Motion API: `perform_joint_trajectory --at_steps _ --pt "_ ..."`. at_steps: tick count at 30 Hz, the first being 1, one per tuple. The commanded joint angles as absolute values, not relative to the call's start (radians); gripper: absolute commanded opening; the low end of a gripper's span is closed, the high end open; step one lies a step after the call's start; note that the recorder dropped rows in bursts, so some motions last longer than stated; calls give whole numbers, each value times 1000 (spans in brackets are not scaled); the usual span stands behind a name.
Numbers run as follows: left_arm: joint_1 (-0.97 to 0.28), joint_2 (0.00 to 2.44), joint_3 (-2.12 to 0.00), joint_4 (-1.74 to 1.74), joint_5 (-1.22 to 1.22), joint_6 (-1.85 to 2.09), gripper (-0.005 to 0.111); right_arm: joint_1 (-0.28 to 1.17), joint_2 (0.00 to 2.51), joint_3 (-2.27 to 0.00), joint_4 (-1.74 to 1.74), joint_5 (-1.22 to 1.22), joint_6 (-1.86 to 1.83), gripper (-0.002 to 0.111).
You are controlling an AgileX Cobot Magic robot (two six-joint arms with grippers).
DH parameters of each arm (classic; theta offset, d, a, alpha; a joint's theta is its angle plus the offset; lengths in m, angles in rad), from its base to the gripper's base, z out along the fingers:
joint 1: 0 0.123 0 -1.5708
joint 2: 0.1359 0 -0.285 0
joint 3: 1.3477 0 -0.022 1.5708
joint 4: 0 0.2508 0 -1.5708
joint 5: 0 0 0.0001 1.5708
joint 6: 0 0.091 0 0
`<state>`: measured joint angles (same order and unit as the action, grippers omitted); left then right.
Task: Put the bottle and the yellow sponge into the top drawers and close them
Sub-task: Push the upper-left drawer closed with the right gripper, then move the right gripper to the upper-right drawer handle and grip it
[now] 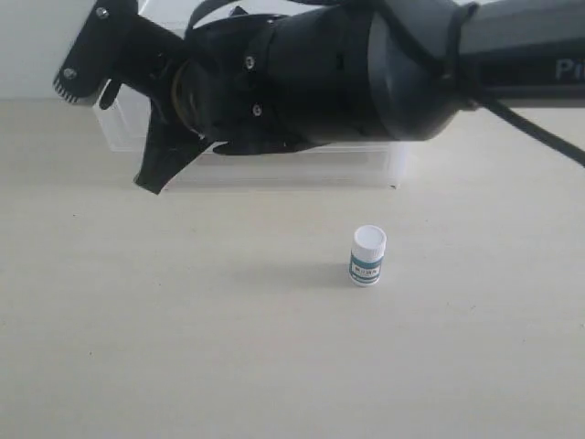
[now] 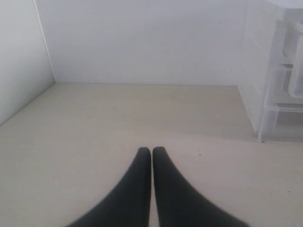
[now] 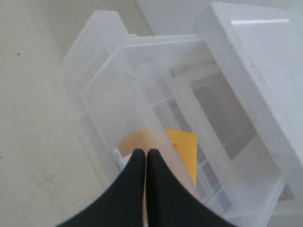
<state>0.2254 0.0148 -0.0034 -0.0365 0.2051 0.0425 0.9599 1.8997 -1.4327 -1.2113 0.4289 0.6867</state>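
LEFT TO RIGHT: Your left gripper [image 2: 151,153] hangs over the bare pale tabletop [image 2: 94,132] with its two black fingers pressed together, holding nothing. The clear plastic drawer cabinet [image 2: 270,94] stands off to one side of it.

At the cabinet's front, your right gripper [image 3: 145,156] is likewise pinched closed and empty. Its tips sit just over the front wall of a pulled-out translucent white top drawer [image 3: 94,71]. The yellow-orange wedge-shaped sponge [image 3: 183,144] lies inside that drawer.

Further right, the small squat pill bottle [image 1: 367,256], with white screw cap and dark green-and-white label, stands upright on the table. It is in front of the cabinet, apart from it and untouched.

Expect the bottle to be light, rigid and smooth-sided, so a nudge will likely tip it or send it skating. Spread the fingers wide, straddle the labelled body just under the cap, and close squarely. The sponge, by contrast, should be soft and forgiving.
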Motion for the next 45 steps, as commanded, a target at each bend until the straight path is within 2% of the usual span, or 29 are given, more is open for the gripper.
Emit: perform_joint_trajectory --at_steps 1,12,16,20,24,27,31,36,41,45 --pt "223 19 0 -43 201 33 4 870 1933 -1479 -1244 357 726 1" --pt "223 19 0 -43 201 33 4 749 2105 -1714 -1237 358 792 1" --pt "223 19 0 -43 201 33 4 767 2056 -1701 -1122 506 753 1" --pt "223 19 0 -43 201 33 4 762 1914 -1558 -1057 458 680 1" --pt "223 19 0 -43 201 33 4 671 1714 -1312 -1083 197 825 1" --pt "223 19 0 -43 201 33 4 471 1609 -1128 -1058 -244 1058 1" --pt "223 19 0 -43 201 33 4 247 1640 -939 -766 -732 1195 1" --pt "223 19 0 -43 201 33 4 195 1726 -862 -721 -805 1360 1" --pt "223 19 0 -43 201 33 4 229 1769 -862 -650 -853 1431 1" --pt "223 19 0 -43 201 33 4 250 1811 -862 -563 -790 1613 1"
